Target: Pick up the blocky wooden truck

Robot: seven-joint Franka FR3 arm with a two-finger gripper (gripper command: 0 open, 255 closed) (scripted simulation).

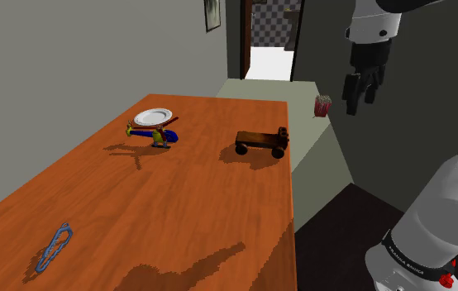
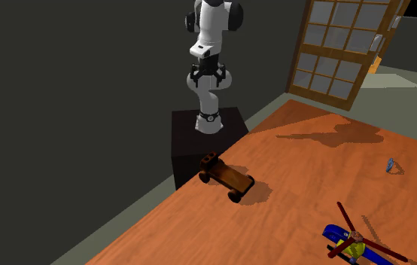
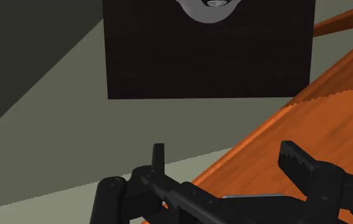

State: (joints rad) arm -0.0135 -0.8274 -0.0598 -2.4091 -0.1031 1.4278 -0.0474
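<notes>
- Blocky truck (image 1: 262, 142) (image 2: 226, 177): dark brown, on four black wheels, upright on the bench (image 1: 178, 207) (image 2: 312, 196). It sits in the far half of the shoulder view, close to the bench's right edge. In the second exterior view it is beside the edge that faces the stand (image 2: 207, 139) (image 3: 207, 57).
- Jaws: wide open and holding nothing, with both black fingers (image 3: 158, 156) well apart. They hang high off the bench edge, up and to the right of the truck in the shoulder view. In the wrist view grey floor, the dark stand and a strip of orange bench lie under them.
- Arm (image 2: 213, 19): white, rising from the stand and folded back over it.
- Toy helicopter (image 1: 155, 132) (image 2: 354, 245): blue body and red rotor. It is well apart from the truck, to the shoulder view's left.
- White plate (image 1: 153, 116): just beyond the helicopter.
- Blue clip-like item (image 1: 54, 246) (image 2: 390, 166): at the near left corner in the shoulder view, far from the truck.
- Small red-and-white striped object (image 1: 322, 106): off the bench, to the right past its far corner. What it is cannot be told.
- Paned door (image 2: 335, 45): stands ajar at the far right of the second exterior view.
</notes>
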